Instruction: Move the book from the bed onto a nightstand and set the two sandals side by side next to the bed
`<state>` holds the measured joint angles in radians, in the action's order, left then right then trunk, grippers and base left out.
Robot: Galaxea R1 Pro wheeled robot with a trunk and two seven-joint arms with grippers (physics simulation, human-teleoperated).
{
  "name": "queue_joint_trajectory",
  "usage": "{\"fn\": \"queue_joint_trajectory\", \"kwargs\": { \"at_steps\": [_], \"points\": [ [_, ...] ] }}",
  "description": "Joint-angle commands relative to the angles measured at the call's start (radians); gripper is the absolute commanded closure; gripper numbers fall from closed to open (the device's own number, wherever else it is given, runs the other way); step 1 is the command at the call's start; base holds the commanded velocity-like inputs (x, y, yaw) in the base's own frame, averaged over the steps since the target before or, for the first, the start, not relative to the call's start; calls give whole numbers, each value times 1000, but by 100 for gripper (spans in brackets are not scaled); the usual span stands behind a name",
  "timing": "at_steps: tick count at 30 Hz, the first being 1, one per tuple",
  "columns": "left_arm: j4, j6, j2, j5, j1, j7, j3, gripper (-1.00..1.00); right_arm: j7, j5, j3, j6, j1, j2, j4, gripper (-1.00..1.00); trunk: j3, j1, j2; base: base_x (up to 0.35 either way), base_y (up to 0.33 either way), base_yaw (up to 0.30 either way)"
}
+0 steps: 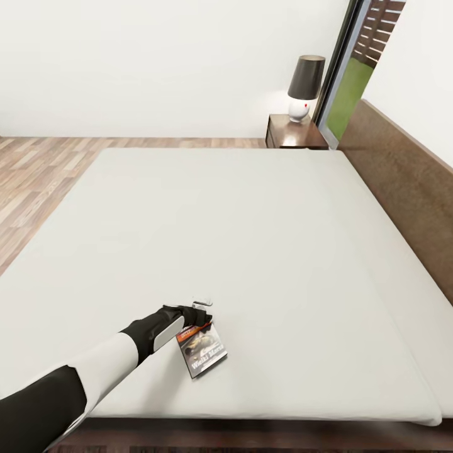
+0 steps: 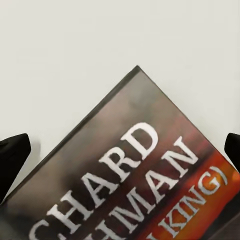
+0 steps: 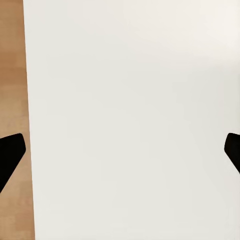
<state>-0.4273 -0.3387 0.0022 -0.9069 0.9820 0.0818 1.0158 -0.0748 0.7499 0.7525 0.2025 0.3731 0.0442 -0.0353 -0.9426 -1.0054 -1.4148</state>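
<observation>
I see the thin dark paperback book [image 1: 202, 350] lying flat near the front edge of the pale grey mattress of the bed [image 1: 251, 220]. My left pincer [image 1: 200, 313] is spread wide over the book's top end; my right pincer [image 3: 120, 155] gapes open too.

A black-shaded lamp [image 1: 304, 86] stands on a wooden nightstand.
</observation>
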Motion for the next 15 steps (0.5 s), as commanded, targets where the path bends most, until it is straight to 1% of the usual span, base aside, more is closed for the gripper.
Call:
{"fn": "queue_joint_trajectory", "kwargs": {
  "at_steps": [1, 15],
  "points": [
    [-1, 1, 1, -27, 0, 1, 6, -100, -4, 9, 8, 1, 0, 0, -1, -100, -1, 0, 0, 0, 0, 0],
    [-1, 1, 1, -27, 0, 1, 6, -100, -4, 9, 7, 0, 0, 0, -1, -100, -2, 0, 0, 0, 0, 0]
  ]
}}
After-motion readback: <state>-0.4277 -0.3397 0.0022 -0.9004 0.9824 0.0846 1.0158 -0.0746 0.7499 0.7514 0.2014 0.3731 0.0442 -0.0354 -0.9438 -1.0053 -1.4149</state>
